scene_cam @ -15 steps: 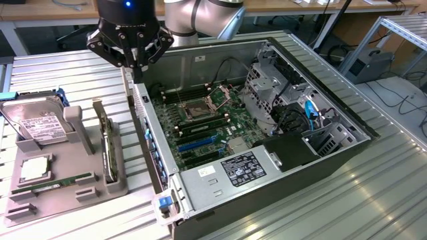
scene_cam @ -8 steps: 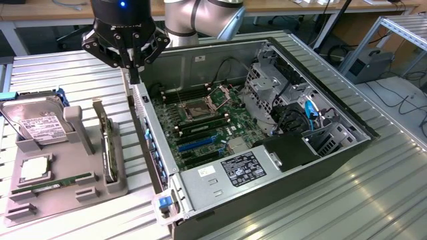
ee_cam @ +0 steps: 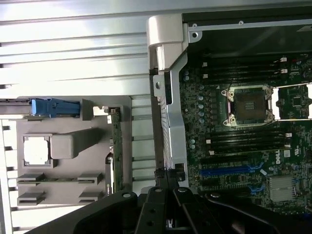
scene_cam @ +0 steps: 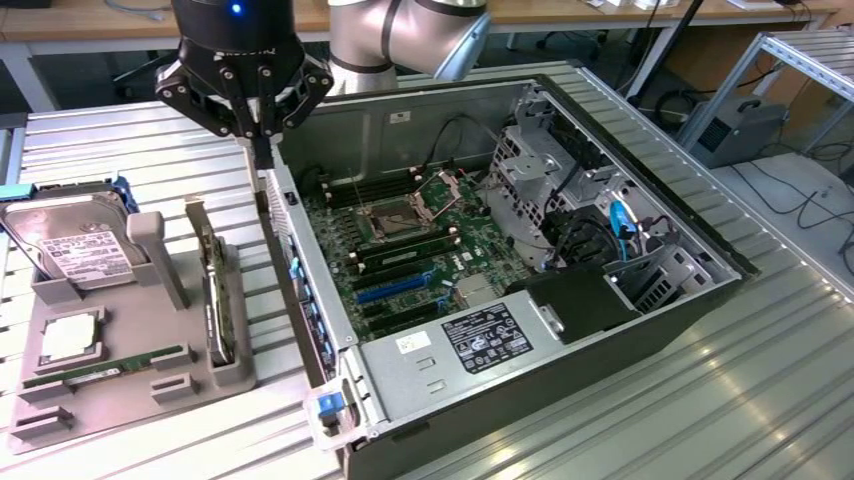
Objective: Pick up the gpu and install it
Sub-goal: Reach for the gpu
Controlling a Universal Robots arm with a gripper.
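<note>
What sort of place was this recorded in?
Probably a robotics lab or workshop for computer assembly: an open black-and-silver desktop computer case with its green motherboard exposed lies on a ribbed silver metal table beside a grey plastic parts tray, with wooden desks behind.

The gripper, its black fingers pressed together, hangs over the silver wall of the computer case, which runs toward twelve o'clock. At ten o'clock the gpu stands on edge in the grey tray, with a processor chip beyond at nine. The open CPU socket lies toward two o'clock, and a blue expansion slot at three.
</note>
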